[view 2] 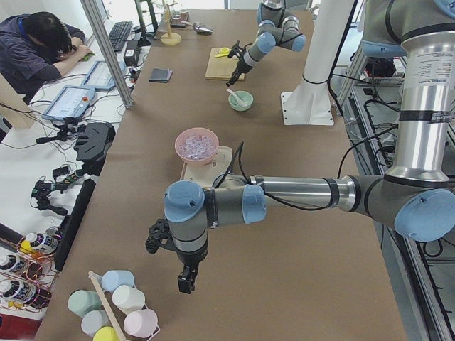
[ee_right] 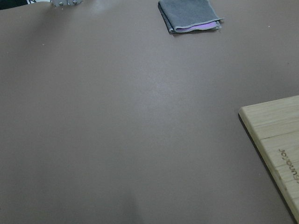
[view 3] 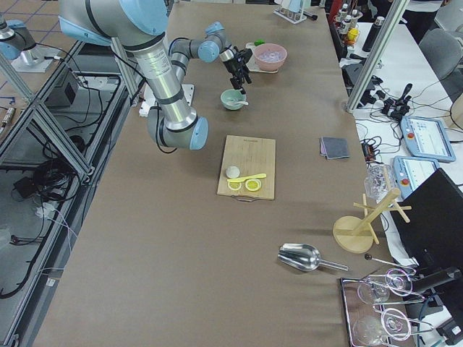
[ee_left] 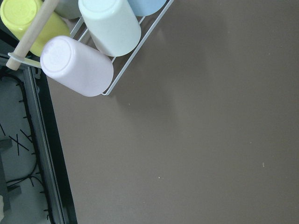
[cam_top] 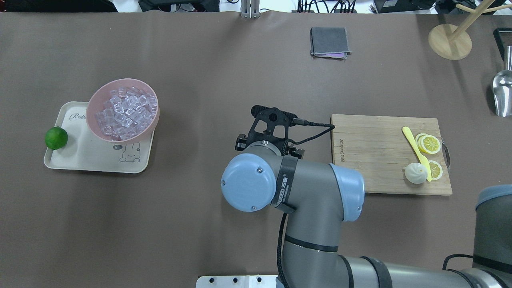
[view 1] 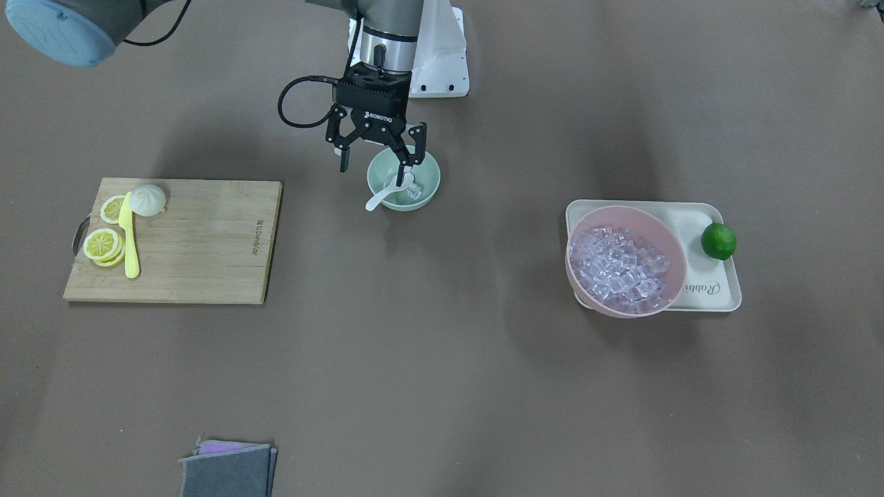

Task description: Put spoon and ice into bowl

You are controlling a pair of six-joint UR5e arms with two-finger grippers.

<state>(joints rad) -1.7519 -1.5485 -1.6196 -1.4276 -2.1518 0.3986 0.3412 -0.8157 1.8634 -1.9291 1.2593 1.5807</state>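
**Spoon and ice are in the bowl; now back out without disturbing them**

The right gripper (view 1: 375,166) hangs with its jaws spread wide, pinching nothing. Beneath it, offset toward one finger, sits the small round pale mint-green bowl (view 1: 428,172). The small white ceramic-style soup spoon (view 1: 387,193) lies in it, with its scoop inside under that finger. Its handle pokes out over the rim, below the gap between the fingers. One small clear glassy ice cube (view 1: 414,192) rests on the bowl's floor just beside the scoop. The fingertip does not touch the scoop, and in the overhead view the arm hides the bowl.

With both things in the bowl, the step in hand looks like the withdrawal. It would go best with the jaws kept spread and a slow, straight lift before any sideways travel. The finger is well above the scoop, and the overhanging handle gives it leverage. A sideways drag lower down could flip the spoon out or shove the light bowl.

Well off to the gripper's left stands the larger pink bowl of ice cubes (view 1: 623,310) on a cream tray (view 1: 697,290). Well off to its right lies a wooden cutting board (view 1: 207,241).

The left gripper (view 2: 185,283) hangs far from the bowl, near a rack of cups (view 2: 121,312). It shows only in the side view, with its jaws spread.
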